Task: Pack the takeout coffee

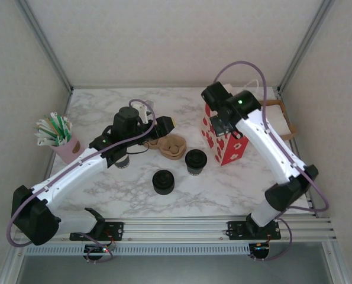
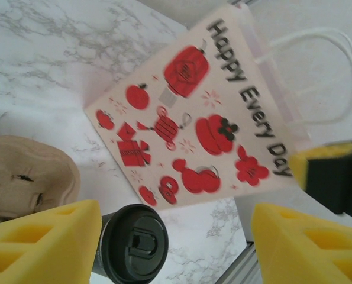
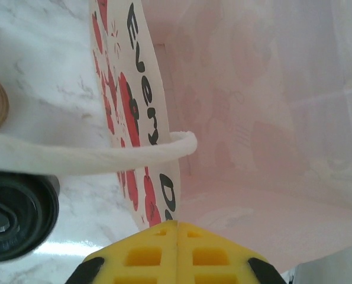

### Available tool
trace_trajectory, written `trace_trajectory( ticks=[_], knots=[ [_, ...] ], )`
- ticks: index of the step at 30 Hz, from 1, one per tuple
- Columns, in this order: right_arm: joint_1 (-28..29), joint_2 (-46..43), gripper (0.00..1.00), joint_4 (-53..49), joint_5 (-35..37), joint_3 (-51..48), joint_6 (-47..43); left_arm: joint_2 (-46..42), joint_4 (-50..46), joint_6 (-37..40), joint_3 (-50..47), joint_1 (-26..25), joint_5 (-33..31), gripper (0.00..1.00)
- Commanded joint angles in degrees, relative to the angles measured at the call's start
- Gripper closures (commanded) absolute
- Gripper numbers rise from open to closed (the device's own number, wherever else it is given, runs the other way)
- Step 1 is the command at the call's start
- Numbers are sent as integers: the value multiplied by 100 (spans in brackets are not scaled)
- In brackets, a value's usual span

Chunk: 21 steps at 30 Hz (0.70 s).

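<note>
Starting with the takeout coffee (image 1: 195, 161): stands upright on the marble table (image 1: 229, 184), black lid on, touching nothing. Just behind and left of it, the cardboard cup carrier (image 1: 171, 146). Near on the right, the red-printed gift bag (image 1: 224, 142). Near in front and left, a short stack of black lids (image 1: 162, 181). Bare marble from there to the table's near edge, more along the back wall.

On to the left gripper (image 1: 165, 124): hovers just behind the carrier, spread wide, holding nothing. Seen from its wrist, yellow pads (image 2: 42, 242) far apart at the bottom corners. Takeout coffee (image 2: 134, 242) low between them, cup wall partly cut by the left pad.

Then the right gripper (image 1: 219, 124): up at the bag's mouth. Wrist view of that right gripper (image 3: 177, 228): pads pressed flat together, gift bag (image 3: 252, 118) rim running straight into the seam, apparently pinched. Actual contact hidden by foam. White rope handle (image 3: 105, 157) crossing in front, takeout coffee (image 3: 13, 219) cut off at the frame's left.

Under the left forearm, a cup-like shape (image 1: 123, 161), mostly covered, hard to name.
</note>
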Motion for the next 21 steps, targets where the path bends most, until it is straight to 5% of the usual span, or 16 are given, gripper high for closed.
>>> trace_trajectory(
  ticks=[1, 8, 15, 21],
  knots=[
    [216, -453, 100, -441, 366, -424, 564, -189, -43, 100, -89, 61, -41, 32],
    [475, -1001, 99, -581, 348, -1210, 961, -338, -28, 78, -224, 62, -61, 32],
    [565, -1176, 75, -749, 470, -838, 1111, -604, -116, 73, -297, 70, -166, 24],
    [902, -1329, 50, -671, 154, -123, 992, -1123, -568, 217, -279, 106, -577, 5]
  ],
)
